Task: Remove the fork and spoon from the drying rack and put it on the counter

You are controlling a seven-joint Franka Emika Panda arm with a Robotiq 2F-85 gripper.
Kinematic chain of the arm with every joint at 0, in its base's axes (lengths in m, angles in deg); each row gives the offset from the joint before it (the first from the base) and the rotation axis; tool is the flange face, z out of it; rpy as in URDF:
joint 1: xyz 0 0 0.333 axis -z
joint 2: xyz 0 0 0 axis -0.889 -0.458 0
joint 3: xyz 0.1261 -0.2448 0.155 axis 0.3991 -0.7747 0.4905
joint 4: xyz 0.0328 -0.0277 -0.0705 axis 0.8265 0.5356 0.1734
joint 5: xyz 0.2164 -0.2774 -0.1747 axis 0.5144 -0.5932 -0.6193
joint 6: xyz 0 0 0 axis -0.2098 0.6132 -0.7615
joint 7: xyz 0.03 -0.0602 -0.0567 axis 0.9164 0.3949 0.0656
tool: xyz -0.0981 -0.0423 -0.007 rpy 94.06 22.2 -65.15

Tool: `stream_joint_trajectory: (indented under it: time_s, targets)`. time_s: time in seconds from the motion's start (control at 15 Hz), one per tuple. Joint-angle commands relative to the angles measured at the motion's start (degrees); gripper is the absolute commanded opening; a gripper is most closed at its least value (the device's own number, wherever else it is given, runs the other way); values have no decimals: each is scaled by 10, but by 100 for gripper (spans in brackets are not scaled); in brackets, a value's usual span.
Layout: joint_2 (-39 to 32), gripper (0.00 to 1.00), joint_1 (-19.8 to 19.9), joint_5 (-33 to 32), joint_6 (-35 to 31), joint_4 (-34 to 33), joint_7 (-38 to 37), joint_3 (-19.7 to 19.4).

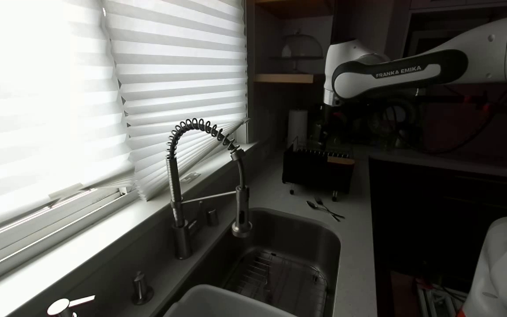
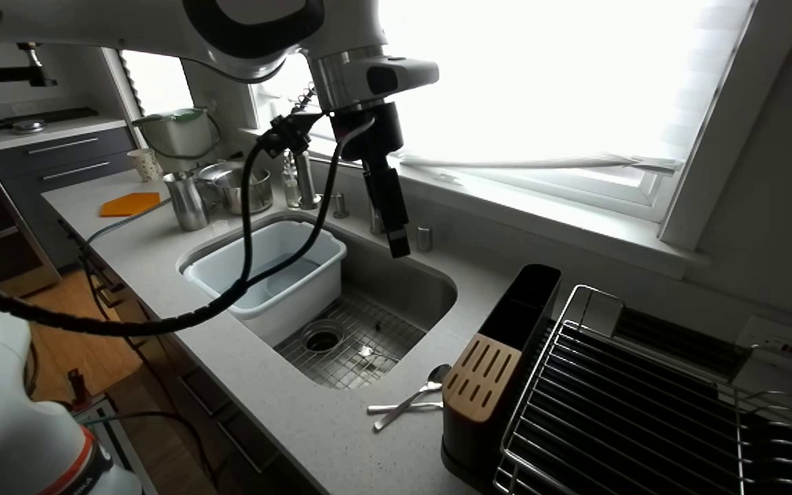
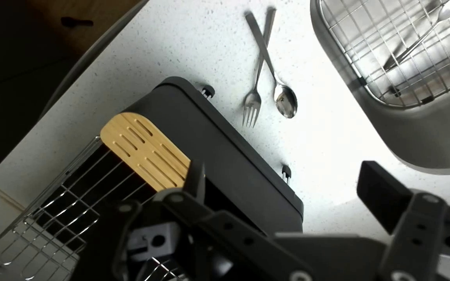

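The fork (image 3: pixel 252 102) and the spoon (image 3: pixel 286 102) lie crossed on the pale counter (image 3: pixel 197 50), between the drying rack (image 3: pixel 225 146) and the sink. The spoon (image 1: pixel 313 205) and the fork (image 1: pixel 318 201) also show in an exterior view. In an exterior view, the rack (image 2: pixel 463 440) hides part of the fork (image 2: pixel 382 409) beside the spoon (image 2: pixel 439 375). My gripper (image 3: pixel 287 187) is open, its fingers wide apart with nothing between them. It is raised above the rack's sink-side end, apart from the cutlery. It also shows in both exterior views (image 1: pixel 323 138) (image 2: pixel 398 242).
The rack has a slotted wooden insert (image 3: pixel 147 150) and wire shelving (image 2: pixel 540 385). Another fork (image 3: pixel 446 13) lies on the wire grid in the sink (image 3: pixel 424 144). A coiled faucet (image 1: pixel 173 176), a white tub (image 2: pixel 337 265) and the window sill (image 2: pixel 540 223) stand nearby.
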Motion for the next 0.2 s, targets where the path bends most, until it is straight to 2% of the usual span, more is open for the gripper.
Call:
stream_joint_trajectory:
  time_s: [0.0,0.13]
  targets:
    - [-1,100,7,3,1,-2,3,6]
    - [-1,100,7,3,1,-2,3,6]
